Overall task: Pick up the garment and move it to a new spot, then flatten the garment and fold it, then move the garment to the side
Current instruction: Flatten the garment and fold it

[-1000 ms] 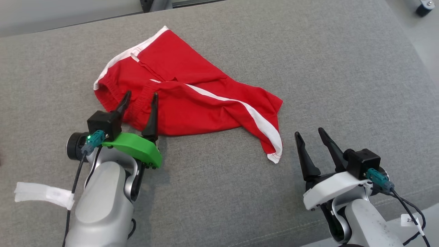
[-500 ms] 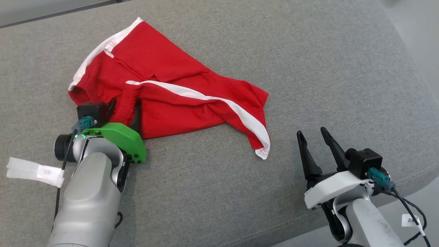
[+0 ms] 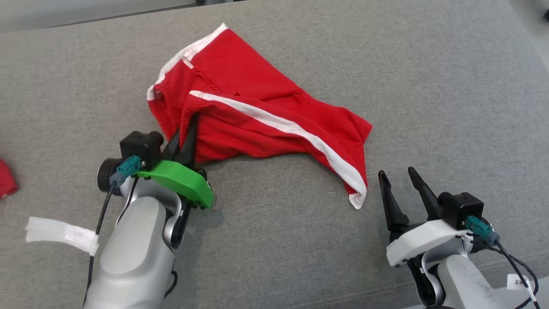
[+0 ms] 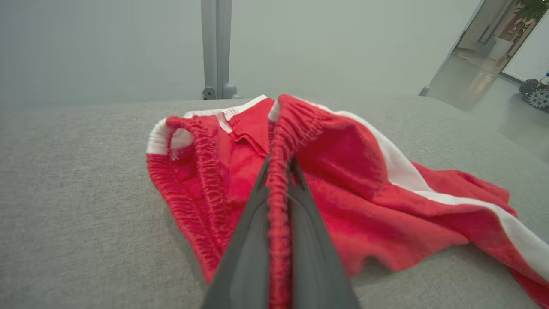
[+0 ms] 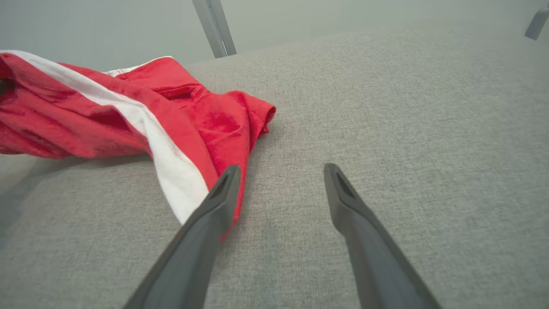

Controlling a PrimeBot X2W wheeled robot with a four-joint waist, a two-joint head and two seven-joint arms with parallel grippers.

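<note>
**While my left claw (image 3: 188, 128) is biting the garment (image 3: 257, 116), my right claw (image 3: 396, 171) is waiting apart**

As I am watching through the head camera, the garment, a pair of red shorts, is lying crumpled on the grey cushion (image 3: 429, 86). A white stripe (image 3: 300, 131) is running across it down to one leg hem (image 3: 356, 199).

My left claw is sitting at the garment's waistband (image 4: 206, 163) end. Its two dark fingers (image 4: 248, 240) are pressed together with a ridge of gathered elastic caught between them. Through the left wrist camera I am seeing that ridge standing up between the tips while the cloth on either side is sagging back onto the cushion.

My right claw is hovering just beside the garment's striped leg hem, on the near side of it. Its fingers are spread wide and are gripping nothing. Through the right wrist camera one finger (image 5: 206, 223) is overlapping the hem's edge, though I cannot tell whether it is touching the cloth.

Well away from the garment, past its waistband end, a small red scrap (image 3: 6, 182) is peeking in at the picture's edge. A strip of white tape (image 3: 60, 234) is hanging off my left forearm.
</note>
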